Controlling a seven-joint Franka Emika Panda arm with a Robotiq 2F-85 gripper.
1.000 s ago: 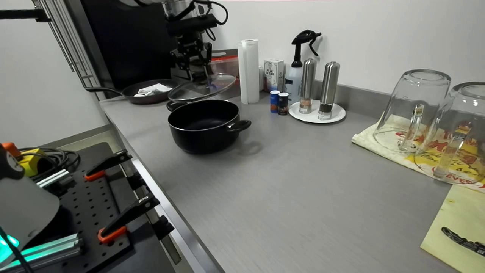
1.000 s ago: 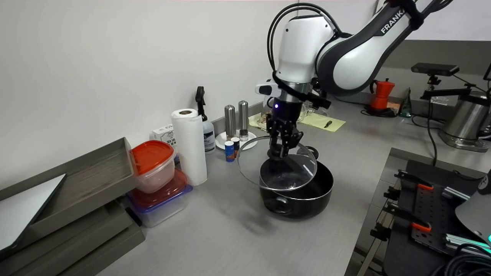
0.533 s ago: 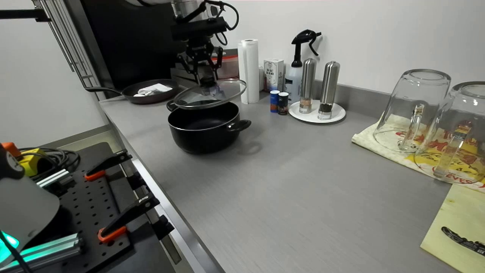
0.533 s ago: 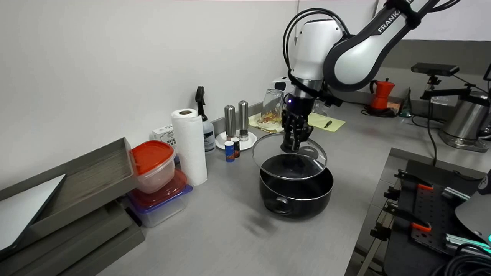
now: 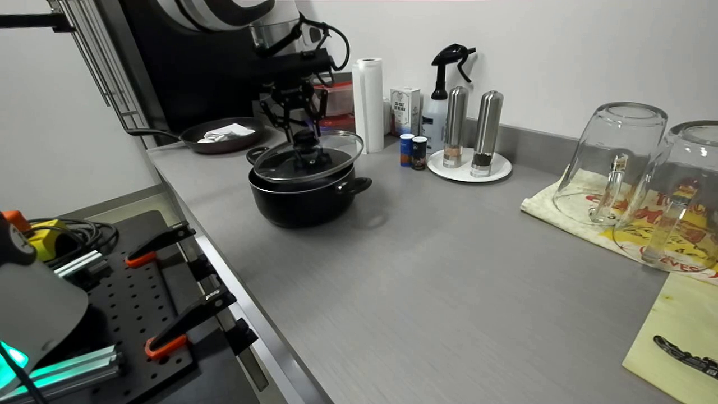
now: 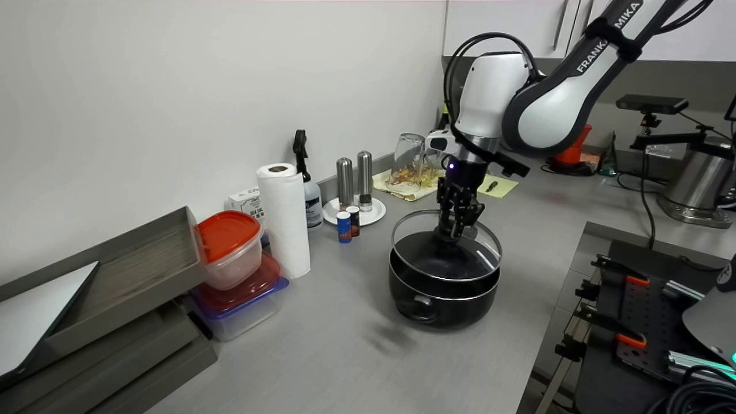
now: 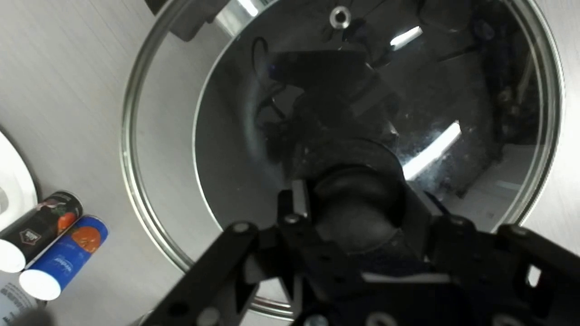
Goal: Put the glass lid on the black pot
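The glass lid [image 5: 280, 166] hangs just over the black pot [image 5: 305, 209], slightly tilted. In an exterior view, the lid [image 6: 425, 259] leaves a dark gap above the front rim of the pot [image 6: 440, 310]. Whether any edge touches the pot I cannot tell. My gripper [image 5: 305, 136] is shut on the lid's dark centre knob and points down. In the wrist view the knob [image 7: 355, 224] sits between the fingers of the gripper [image 7: 355, 201]. Through the lid [image 7: 165, 117] the pot's rim shows off-centre. The pot stands upright on the counter.
A frying pan [image 5: 216, 147] with a white cloth lies behind the pot. A paper towel roll [image 6: 284, 230], two small shakers [image 6: 344, 227], a white plate [image 5: 502, 171] with two mills, and a spray bottle [image 5: 435, 120] stand along the wall. Plastic containers [image 6: 233, 259] stand beside a grey tray.
My gripper has carried the lid sideways over the pot and then lowered it close to the rim. The pot has not moved.
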